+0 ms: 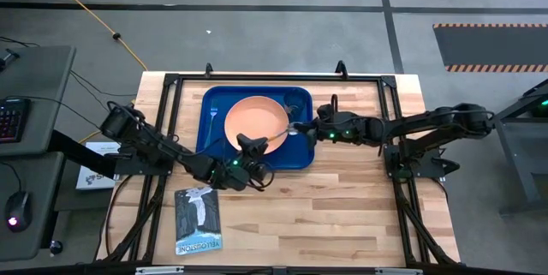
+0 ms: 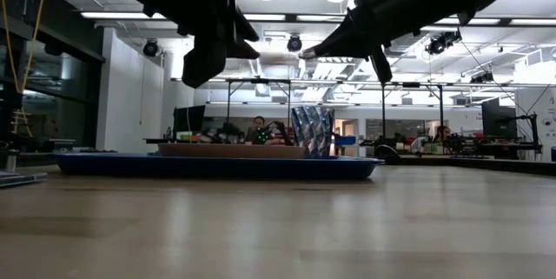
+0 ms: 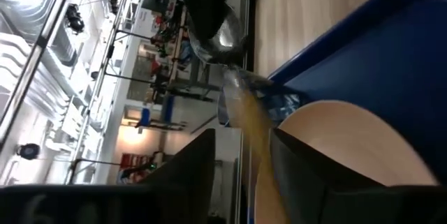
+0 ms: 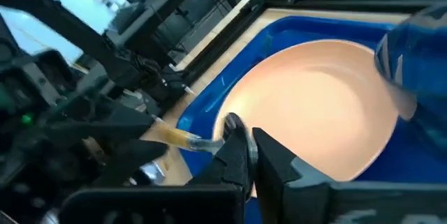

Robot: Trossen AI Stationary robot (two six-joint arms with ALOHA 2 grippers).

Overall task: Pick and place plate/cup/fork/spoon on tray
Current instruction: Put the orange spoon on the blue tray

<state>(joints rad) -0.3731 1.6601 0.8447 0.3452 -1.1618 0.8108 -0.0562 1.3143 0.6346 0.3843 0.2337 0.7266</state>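
Note:
The blue tray lies mid-table with the peach plate on it. The dark cup stands in the tray's far right corner, and the blue-handled fork lies along its left side. The spoon hangs level over the plate's right edge, between both grippers. My right gripper is shut on its bowl end. My left gripper is open, with its fingers on either side of the yellow handle. My left gripper has the spoon's handle between its open fingers, close to one finger; I cannot tell whether it touches. My right gripper pinches the spoon by the silver bowl between its two fingers, coming about level from the table's right. The spoon is lifted clear above the plate, and its handle points toward the left gripper.
A dark booklet lies near the table's front left. A black frame borders the work area. Bare wood lies to the tray's right and in front of it. People sit in the room behind the table.

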